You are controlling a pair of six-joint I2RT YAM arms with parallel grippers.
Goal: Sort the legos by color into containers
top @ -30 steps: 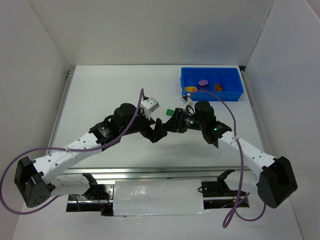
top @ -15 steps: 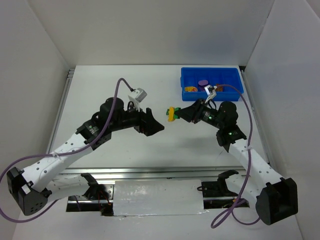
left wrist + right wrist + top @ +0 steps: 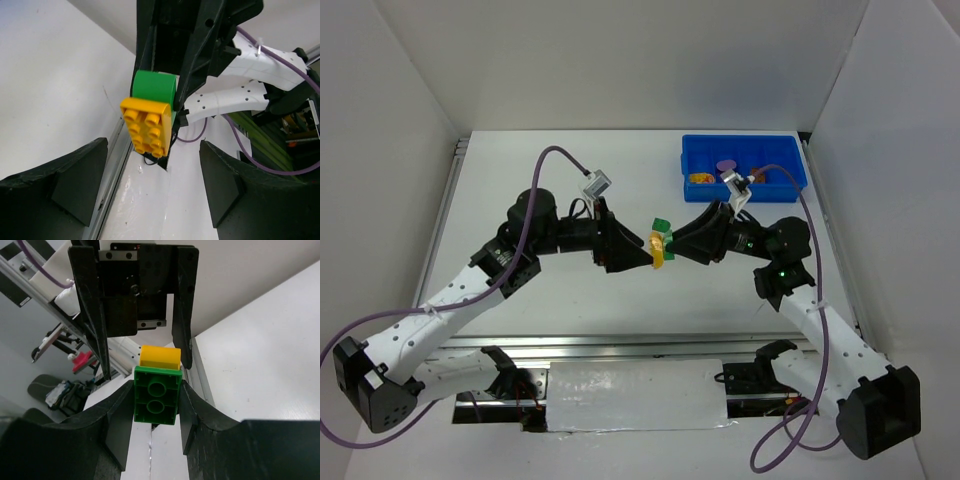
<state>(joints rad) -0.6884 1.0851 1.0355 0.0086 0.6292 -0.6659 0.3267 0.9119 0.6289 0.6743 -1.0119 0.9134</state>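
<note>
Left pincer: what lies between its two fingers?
A yellow brick, joined to the green brick that the right pincer holds. The right wrist view shows it.

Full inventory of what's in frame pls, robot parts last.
green bricks: 2, green, one midair over table centre, in right claw, one on table
yellow brick: 1, yellow, stuck to green brick, between left claw's fingers, untouched
tray: 1, blue, table's far right
purple piece: 1, round, in tray
yellow pieces: at least 1, tray's left end
brown-orange pieces: at least 1, in tray, partly hidden
table: 1, white
left claw: open
right claw: shut on green brick
</note>
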